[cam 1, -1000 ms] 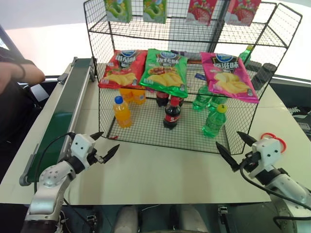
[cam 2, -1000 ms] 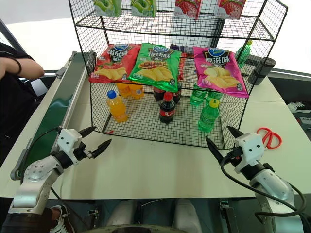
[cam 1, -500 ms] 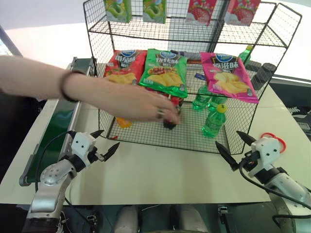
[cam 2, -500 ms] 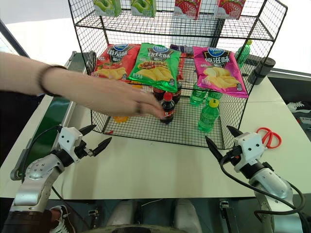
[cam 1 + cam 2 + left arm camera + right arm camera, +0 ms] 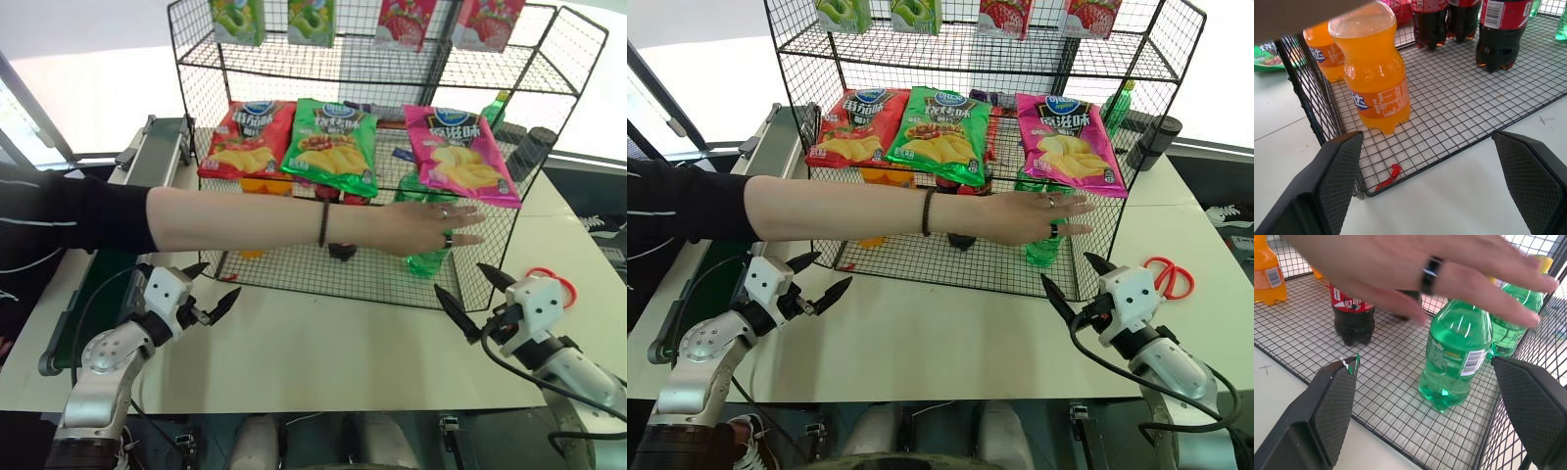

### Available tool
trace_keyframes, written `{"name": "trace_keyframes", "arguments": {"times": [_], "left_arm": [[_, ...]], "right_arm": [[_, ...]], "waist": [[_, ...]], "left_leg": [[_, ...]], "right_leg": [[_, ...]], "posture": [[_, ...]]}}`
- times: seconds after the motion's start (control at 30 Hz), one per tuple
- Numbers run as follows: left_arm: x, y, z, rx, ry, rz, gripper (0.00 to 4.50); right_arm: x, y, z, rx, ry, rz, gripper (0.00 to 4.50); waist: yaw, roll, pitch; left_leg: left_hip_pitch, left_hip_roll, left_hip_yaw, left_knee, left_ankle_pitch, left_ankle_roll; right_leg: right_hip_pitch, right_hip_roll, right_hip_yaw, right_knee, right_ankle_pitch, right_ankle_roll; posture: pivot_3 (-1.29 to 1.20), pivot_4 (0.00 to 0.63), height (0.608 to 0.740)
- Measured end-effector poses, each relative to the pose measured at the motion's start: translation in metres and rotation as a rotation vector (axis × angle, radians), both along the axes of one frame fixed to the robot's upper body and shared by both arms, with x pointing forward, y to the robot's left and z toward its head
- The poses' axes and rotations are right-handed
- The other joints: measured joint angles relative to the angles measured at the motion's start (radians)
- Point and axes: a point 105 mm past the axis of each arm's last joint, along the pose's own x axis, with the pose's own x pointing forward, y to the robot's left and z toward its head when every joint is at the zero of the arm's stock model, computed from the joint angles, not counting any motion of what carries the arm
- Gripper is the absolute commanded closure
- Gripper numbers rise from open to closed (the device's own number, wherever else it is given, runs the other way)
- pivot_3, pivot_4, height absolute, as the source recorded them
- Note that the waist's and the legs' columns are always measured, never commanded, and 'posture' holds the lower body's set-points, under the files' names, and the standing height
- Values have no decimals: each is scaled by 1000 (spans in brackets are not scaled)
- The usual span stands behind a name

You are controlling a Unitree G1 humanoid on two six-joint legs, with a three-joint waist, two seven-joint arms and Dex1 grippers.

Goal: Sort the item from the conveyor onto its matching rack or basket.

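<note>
Green soda bottle [image 5: 1453, 357] stands in wire basket [image 5: 1400, 396], ahead of spread right gripper [image 5: 471, 300], apart. Left gripper [image 5: 209, 291] spread, empty. Label unreadable.

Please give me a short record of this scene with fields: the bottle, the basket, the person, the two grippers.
bottle: translucent green plastic bottle standing upright in the basket
basket: shallow black wire-mesh basket, lowest tier of the rack; also holds orange and dark cola bottles
person: bare forearm with a hand reaching across, over the green bottle
left gripper: fingers open, empty, above the white table in front of the basket
right gripper: fingers open, empty, near the basket's front corner
</note>
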Motion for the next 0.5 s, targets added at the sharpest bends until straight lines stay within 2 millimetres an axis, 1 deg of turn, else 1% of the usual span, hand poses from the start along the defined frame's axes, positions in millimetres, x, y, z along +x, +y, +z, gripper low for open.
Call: {"name": "trace_keyframes", "arguments": {"times": [0.5], "left_arm": [[1, -1, 1, 1, -8, 0, 0]], "right_arm": [[0, 1, 0, 0, 1, 7, 26]], "waist": [[0, 0, 0]], "left_leg": [[0, 0, 0, 0, 0, 0]], "right_leg": [[0, 0, 0, 0, 0, 0]], "posture": [[0, 150, 740]]}}
